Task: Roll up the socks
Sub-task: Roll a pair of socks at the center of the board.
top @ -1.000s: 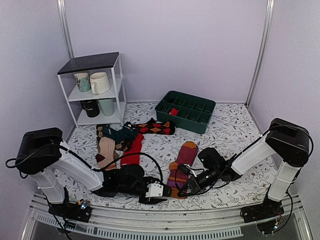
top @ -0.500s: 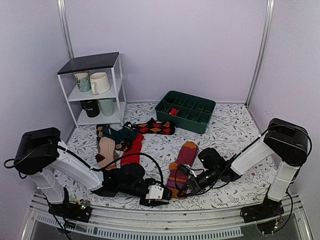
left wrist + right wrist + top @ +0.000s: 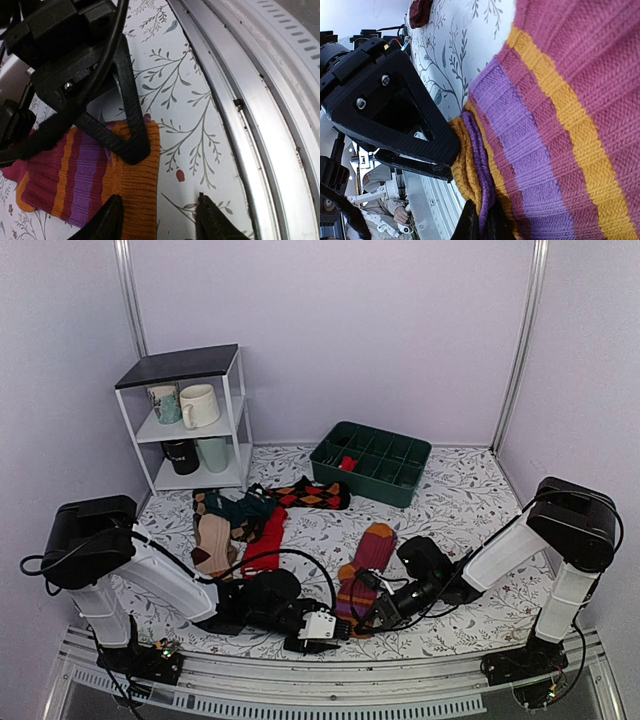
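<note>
At the front of the table (image 3: 470, 530), the top view shows the maroon socks (image 3: 364, 565) lying flat, so I judge rolling is only starting. Left wrist: my left gripper (image 3: 159, 200) hangs unclenched over the orange cuff (image 3: 140, 185). Right wrist: my right gripper (image 3: 481, 212) pinches that cuff, which next needs turning over; no legible writing.
</note>
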You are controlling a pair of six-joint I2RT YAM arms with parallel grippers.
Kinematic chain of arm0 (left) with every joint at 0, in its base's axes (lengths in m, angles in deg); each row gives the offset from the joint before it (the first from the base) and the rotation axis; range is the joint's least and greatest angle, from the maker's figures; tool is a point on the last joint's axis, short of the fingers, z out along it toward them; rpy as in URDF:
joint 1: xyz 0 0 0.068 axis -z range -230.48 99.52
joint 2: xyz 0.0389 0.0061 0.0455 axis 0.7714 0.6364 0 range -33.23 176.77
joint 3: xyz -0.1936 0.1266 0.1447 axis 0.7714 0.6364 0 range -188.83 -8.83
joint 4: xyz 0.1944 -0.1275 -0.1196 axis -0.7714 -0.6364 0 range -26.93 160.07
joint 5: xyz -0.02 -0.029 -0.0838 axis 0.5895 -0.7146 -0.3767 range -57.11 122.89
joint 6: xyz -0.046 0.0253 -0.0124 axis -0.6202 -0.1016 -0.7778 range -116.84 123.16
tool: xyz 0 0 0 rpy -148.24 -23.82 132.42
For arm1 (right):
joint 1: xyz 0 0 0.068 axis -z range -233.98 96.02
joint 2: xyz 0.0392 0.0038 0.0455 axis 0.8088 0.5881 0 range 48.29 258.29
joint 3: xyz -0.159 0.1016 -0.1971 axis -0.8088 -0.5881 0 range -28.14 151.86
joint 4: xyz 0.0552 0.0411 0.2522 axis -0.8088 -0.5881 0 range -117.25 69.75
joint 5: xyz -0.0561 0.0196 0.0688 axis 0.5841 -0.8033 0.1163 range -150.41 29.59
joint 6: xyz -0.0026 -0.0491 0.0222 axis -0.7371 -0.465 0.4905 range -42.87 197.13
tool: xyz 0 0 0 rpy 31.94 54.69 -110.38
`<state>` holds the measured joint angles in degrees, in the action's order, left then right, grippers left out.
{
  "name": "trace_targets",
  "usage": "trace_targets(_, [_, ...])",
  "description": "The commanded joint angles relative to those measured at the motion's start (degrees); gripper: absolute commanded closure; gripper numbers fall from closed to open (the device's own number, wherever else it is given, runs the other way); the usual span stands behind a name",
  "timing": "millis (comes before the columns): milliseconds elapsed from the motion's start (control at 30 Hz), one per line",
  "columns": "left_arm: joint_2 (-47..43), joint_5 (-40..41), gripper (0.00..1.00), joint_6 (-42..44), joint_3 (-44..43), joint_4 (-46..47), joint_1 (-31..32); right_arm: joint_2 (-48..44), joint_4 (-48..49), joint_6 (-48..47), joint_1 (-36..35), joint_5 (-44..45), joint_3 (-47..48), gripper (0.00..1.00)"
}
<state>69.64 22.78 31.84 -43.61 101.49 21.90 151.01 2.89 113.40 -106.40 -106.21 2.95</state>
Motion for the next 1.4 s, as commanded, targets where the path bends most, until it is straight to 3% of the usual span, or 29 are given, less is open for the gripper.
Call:
trace_targets(0, [0.5,3.6,0.48,-0.7,0.5,1.7,0.4,3.4,-8.9,0.3,-0.5,4.1,-3.1,1.00])
trace_targets(567, [1.8,2.5,0.47,0.1,-0.5,0.6,0.1,3.5,-7.7,1.2,-0.6,3.7,-3.7,1.00])
trace_targets(800, [2.9,1.7,0.60,-0.6,-2.3,-2.3,-0.4,3.6,-7.5,1.3,-0.6,3.7,-3.7,1.00])
trace_targets(1000, [3.8,1.1,0.83,-1.9,-3.4,-4.3,-0.9,3.6,-7.4,1.3,-0.6,3.9,-3.9,1.00])
trace_targets(1067, [3.6,0.8,1.00,-2.8,-3.5,-4.9,-0.9,3.6,-7.3,1.3,-0.5,3.9,-3.9,1.00])
trace_targets(1167, [2.0,-1.4,1.00,-5.4,-2.8,-5.9,-1.4,2.9,-7.3,1.2,-0.5,4.3,-4.0,0.98])
trace_targets(1367, [0.7,-7.7,1.00,-15.1,-3.2,-12.5,-3.6,-5.0,-7.4,-2.2,-0.5,8.9,-4.1,0.80])
